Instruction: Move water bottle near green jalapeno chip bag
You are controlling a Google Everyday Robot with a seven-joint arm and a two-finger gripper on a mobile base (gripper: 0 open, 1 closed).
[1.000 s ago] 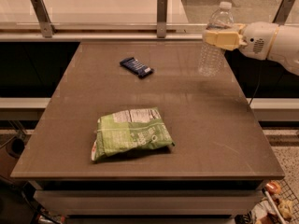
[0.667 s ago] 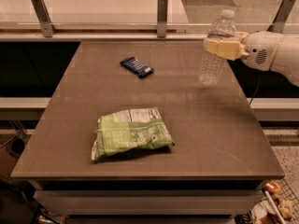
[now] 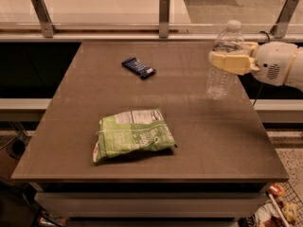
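Note:
The water bottle [image 3: 222, 63] is clear and ribbed with a white cap. It stands upright at the table's right side. My gripper [image 3: 226, 60] reaches in from the right and is shut on the bottle's upper part. The bottle's base looks just above or at the table top; I cannot tell which. The green jalapeno chip bag [image 3: 133, 135] lies flat near the table's front, left of the middle, well apart from the bottle.
A small dark blue wrapped bar [image 3: 138, 67] lies at the back middle of the brown table [image 3: 71, 126]. A rail with metal posts [image 3: 164, 11] runs behind the table. The table's right edge is close under my arm [image 3: 281, 63].
My gripper has moved the bottle toward the front and slightly lower, from the back right corner toward the table's right middle. The chip bag and bar have not moved.

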